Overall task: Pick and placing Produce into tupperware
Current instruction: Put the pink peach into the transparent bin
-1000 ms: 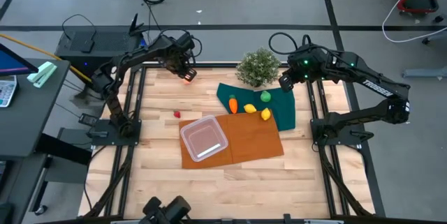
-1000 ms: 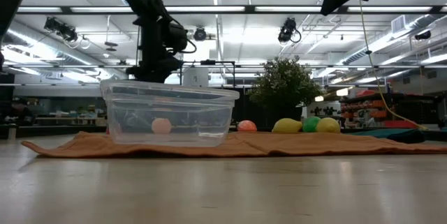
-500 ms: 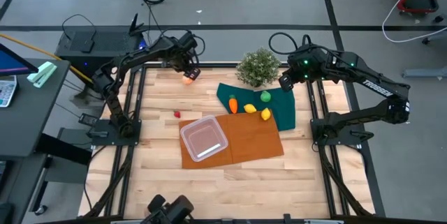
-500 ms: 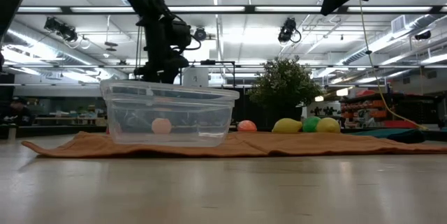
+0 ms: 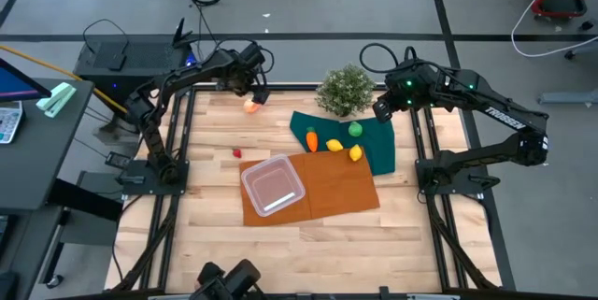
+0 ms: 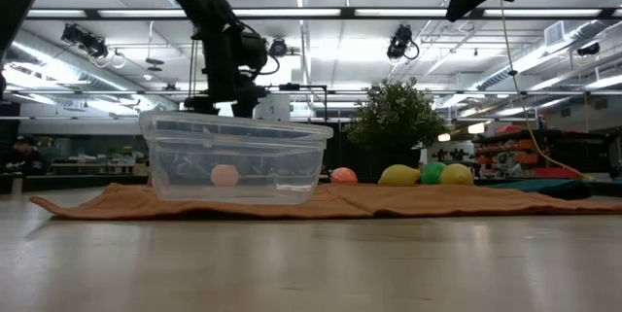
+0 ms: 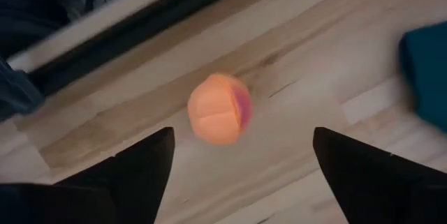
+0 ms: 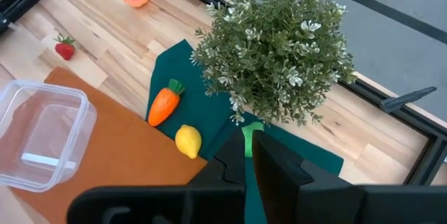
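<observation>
Your left gripper (image 5: pixel 254 88) hangs over the far edge of the bench (image 5: pixel 215 235), jaws spread wide, with the peach (image 7: pixel 218 108) lying on the bare wood between them and touching neither. Your right gripper (image 8: pixel 248 155) waits high up to the right of the potted plant (image 5: pixel 345 90), jaws together. The tupperware (image 5: pixel 272 184) sits empty on the orange cloth (image 5: pixel 341 188) (strawberry (image 5: pixel 237 152) just beside it on the wood), while the carrot (image 5: pixel 311 139) and the green ball (image 5: pixel 355 130) lie on the dark green cloth (image 5: pixel 381 150) and two lemons lie where the two cloths meet.
</observation>
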